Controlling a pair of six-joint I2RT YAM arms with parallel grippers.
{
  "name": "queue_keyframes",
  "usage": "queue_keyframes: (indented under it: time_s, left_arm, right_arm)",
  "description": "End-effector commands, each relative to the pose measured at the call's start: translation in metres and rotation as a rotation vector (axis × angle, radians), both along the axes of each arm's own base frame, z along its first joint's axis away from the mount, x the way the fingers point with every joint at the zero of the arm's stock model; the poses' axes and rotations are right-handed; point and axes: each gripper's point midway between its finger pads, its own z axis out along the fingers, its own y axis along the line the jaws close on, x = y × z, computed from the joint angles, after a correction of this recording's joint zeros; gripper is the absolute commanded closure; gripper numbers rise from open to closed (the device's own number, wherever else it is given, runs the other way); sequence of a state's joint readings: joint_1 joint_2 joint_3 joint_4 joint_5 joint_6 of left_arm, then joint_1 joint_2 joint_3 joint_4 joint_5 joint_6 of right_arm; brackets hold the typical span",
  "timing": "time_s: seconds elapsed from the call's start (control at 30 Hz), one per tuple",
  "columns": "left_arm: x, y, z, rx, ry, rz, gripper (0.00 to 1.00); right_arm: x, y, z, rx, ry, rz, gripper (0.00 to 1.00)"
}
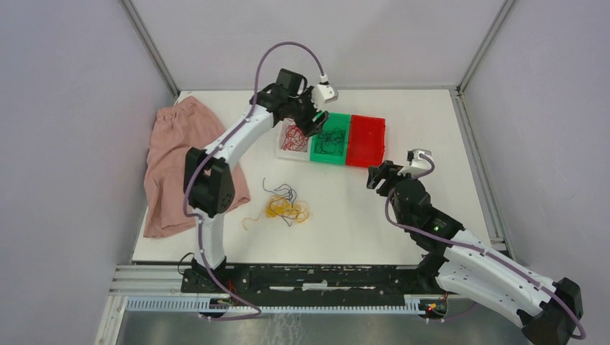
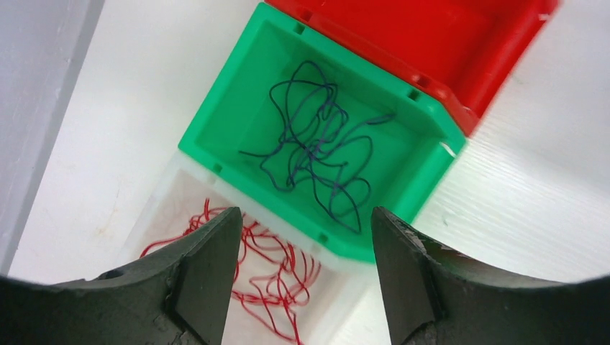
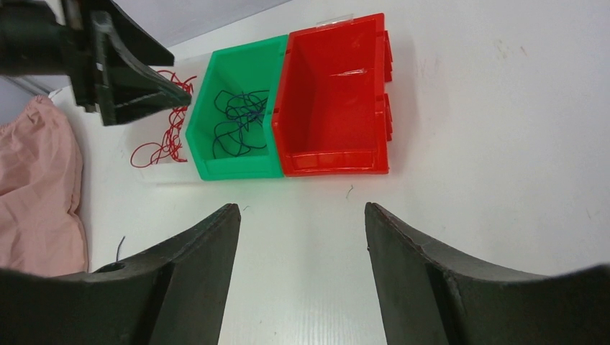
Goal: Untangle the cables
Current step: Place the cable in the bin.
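Observation:
Red cables (image 1: 293, 138) lie in a clear bin (image 1: 282, 152); they also show in the left wrist view (image 2: 277, 269) and the right wrist view (image 3: 169, 129). Dark blue cables (image 1: 329, 139) lie in the green bin (image 1: 328, 159), also in the left wrist view (image 2: 320, 151) and the right wrist view (image 3: 237, 122). A yellow-orange tangle with dark strands (image 1: 285, 207) lies on the table. My left gripper (image 1: 314, 123) hovers open and empty over the clear and green bins (image 2: 302, 223). My right gripper (image 1: 375, 176) is open and empty above bare table (image 3: 296, 212).
A red bin (image 1: 365, 140) stands right of the green one, with nothing in it. A pink cloth (image 1: 173, 162) lies at the table's left edge. Grey walls enclose the table on three sides.

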State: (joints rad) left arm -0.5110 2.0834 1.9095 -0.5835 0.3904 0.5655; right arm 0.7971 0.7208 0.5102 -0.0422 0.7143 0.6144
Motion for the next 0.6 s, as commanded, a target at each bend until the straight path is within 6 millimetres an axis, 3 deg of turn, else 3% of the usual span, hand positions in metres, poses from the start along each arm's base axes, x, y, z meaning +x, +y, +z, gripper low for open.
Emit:
queue_keyframes:
  time_s: [0.0, 0.2, 0.37, 0.43, 0.57]
  left_arm:
    - [-0.079, 0.028, 0.078, -0.121, 0.061, -0.193, 0.26]
    - [-0.164, 0.11, 0.028, 0.082, 0.127, -0.37, 0.33]
    - [-0.21, 0.161, -0.028, 0.29, 0.157, -0.547, 0.34]
    - [-0.216, 0.172, -0.046, 0.346, 0.182, -0.586, 0.34]
    - [-0.199, 0.178, -0.076, 0.41, 0.161, -0.58, 0.35]
  right_arm:
    - [0.007, 0.023, 0.026, 0.045, -0.033, 0.079, 0.3]
    - [0.011, 0.039, 0.019, 0.073, -0.008, 0.118, 0.3]
    - [0.013, 0.05, 0.019, 0.089, 0.004, 0.153, 0.31]
    - [0.012, 0.053, 0.022, 0.095, 0.007, 0.164, 0.31]
    - [0.009, 0.052, 0.025, 0.103, 0.004, 0.168, 0.32]
